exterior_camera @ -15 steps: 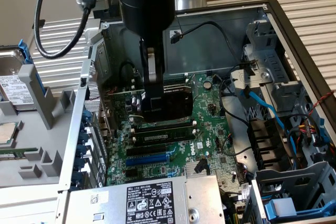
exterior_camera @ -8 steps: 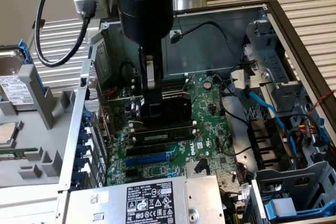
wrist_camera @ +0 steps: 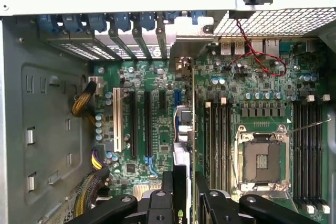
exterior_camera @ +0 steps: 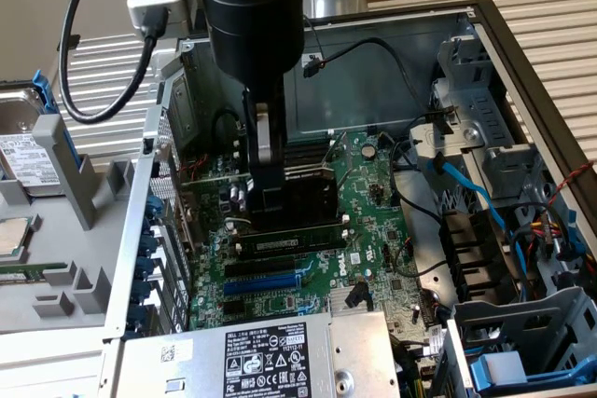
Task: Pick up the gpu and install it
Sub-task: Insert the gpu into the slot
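Note:
My gripper (exterior_camera: 268, 195) hangs straight down into the open computer case, shut on the gpu (exterior_camera: 312, 202). The card shows as a black slab standing on edge over the big green motherboard (exterior_camera: 373, 216). In the wrist view the gpu (wrist_camera: 184, 129) runs edge-on away from my gripper (wrist_camera: 184, 199), with its metal bracket end toward the case's rear slot covers (wrist_camera: 131, 30). It stands between the row of expansion slots (wrist_camera: 139, 124) and the memory slots (wrist_camera: 218, 140). I cannot tell whether its lower edge sits in a slot.
An empty CPU socket (wrist_camera: 261, 161) lies beyond the memory slots. The power supply (exterior_camera: 270, 351) borders the motherboard at the front. Drive cages (exterior_camera: 522, 323) and blue cables (exterior_camera: 466, 184) crowd the exterior view's right. A hard drive (exterior_camera: 23, 160) lies outside the case at the exterior view's left.

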Robot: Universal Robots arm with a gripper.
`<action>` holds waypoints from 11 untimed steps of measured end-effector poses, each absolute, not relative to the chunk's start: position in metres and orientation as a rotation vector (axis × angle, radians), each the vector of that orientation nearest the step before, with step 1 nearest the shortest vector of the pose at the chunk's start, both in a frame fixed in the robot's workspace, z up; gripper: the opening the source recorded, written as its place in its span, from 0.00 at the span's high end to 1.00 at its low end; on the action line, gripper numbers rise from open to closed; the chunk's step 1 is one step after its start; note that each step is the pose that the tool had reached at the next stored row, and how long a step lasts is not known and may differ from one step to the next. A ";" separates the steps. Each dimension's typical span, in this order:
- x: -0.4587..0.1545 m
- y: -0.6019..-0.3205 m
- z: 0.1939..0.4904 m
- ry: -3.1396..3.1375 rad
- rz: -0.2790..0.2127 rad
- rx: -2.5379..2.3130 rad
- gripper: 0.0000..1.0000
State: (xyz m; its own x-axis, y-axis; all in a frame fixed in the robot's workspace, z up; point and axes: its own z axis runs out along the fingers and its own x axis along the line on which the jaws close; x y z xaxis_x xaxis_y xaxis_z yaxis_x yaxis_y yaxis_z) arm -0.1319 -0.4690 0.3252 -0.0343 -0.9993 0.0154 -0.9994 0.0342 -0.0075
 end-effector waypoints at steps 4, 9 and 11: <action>-0.132 -0.469 0.324 -2.254 0.028 2.178 0.73; -0.132 -0.469 0.319 -2.251 0.033 2.176 0.73; -0.133 -0.469 0.316 -2.250 0.035 2.174 0.73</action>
